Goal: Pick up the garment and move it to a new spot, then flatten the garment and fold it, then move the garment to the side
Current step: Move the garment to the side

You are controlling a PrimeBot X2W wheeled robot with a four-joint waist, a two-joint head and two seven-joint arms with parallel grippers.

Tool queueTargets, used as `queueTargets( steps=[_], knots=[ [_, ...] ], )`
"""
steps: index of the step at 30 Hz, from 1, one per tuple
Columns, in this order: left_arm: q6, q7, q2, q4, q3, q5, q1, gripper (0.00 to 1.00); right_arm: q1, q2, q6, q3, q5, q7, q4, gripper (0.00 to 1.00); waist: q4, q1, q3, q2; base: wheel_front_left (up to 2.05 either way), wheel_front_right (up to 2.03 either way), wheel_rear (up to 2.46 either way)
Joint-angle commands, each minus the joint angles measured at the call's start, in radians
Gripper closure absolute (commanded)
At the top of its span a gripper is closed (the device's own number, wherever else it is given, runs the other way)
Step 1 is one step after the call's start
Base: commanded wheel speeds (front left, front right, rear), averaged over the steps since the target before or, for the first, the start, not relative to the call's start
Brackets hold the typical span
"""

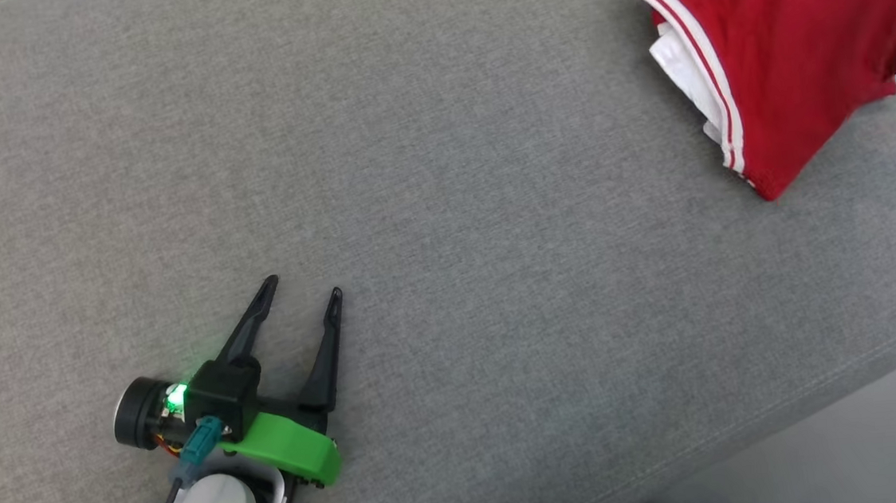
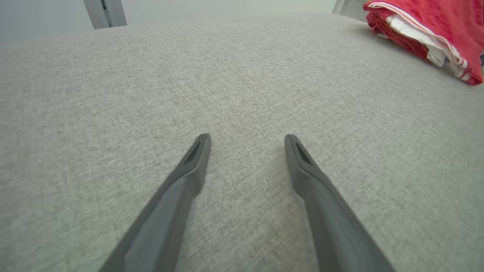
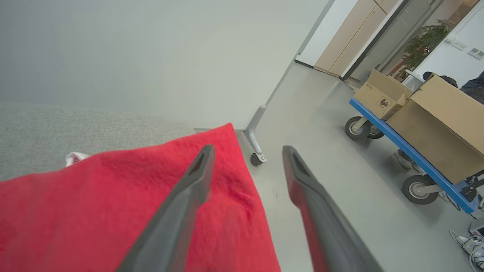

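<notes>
The garment (image 1: 783, 41) is red with white striped trim and lies folded at the far right of the grey padded surface (image 1: 444, 204). In the left wrist view the garment (image 2: 427, 22) sits at the upper right, well away from the fingers. My left gripper (image 1: 303, 287) rests open low over the bare surface at the lower left, and in its own view the left gripper (image 2: 247, 136) has nothing between its fingers. My right gripper (image 3: 248, 148) stands open just above the garment (image 3: 94, 211), with one finger over the red cloth and the other past the cloth's edge, over the floor.
The padded surface's edge (image 1: 828, 405) runs along the lower right, with pale floor beyond. In the right wrist view a blue cart (image 3: 412, 155) carrying cardboard boxes (image 3: 442, 124) stands on the floor, and a metal leg with a caster (image 3: 255, 143) is close to the garment's corner.
</notes>
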Motion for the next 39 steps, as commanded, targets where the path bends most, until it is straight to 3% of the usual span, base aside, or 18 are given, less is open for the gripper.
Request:
queueTargets(
  steps=[1, 7, 11, 15, 19, 25, 39],
  knots=[
    [-0.003, 0.002, 0.008, 0.011, 0.009, -0.003, -0.009, 0.0, 0.001, 0.019, -0.002, -0.024, -0.027, -0.017, -0.007, 0.0, 0.019, 0.0, 0.016, -0.0001, 0.0, 0.0, 0.0],
    [0.0, 0.002, -0.001, 0.015, 0.037, 0.003, -0.002, 0.0, 0.026, 0.12, -0.002, -0.068, -0.048, -0.113, -0.036, 0.0, 0.025, 0.0, -0.006, -0.0001, 0.0, 0.0, 0.0],
    [0.0, 0.002, -0.013, 0.014, 0.071, 0.009, 0.007, 0.0, 0.046, 0.182, -0.002, -0.005, 0.008, -0.134, -0.093, 0.0, 0.039, 0.0, -0.035, -0.0001, 0.0, 0.0, 0.0],
    [0.0, 0.002, -0.028, 0.021, 0.117, 0.017, 0.007, 0.0, 0.112, 0.213, -0.002, 0.1, 0.135, -0.135, -0.228, 0.0, 0.067, 0.0, -0.069, -0.0001, 0.0, 0.0, 0.0],
    [0.0, 0.002, -0.052, 0.031, 0.178, 0.024, 0.018, 0.0, 0.21, 0.221, -0.002, 0.175, 0.251, -0.135, -0.31, 0.0, 0.106, 0.0, -0.115, -0.0001, 0.0, 0.0, 0.0],
    [0.0, 0.002, -0.082, 0.052, 0.25, 0.04, 0.034, 0.0, 0.381, 0.222, -0.002, 0.263, 0.408, -0.136, -0.314, 0.0, 0.176, 0.0, -0.177, -0.0001, 0.0, 0.0, 0.0],
    [0.0, 0.002, -0.112, 0.066, 0.353, 0.046, 0.136, 0.0, 0.677, 0.223, -0.002, 0.317, 0.503, -0.136, -0.327, 0.0, 0.274, 0.0, -0.297, -0.0001, 0.0, 0.0, 0.0]
  ],
)
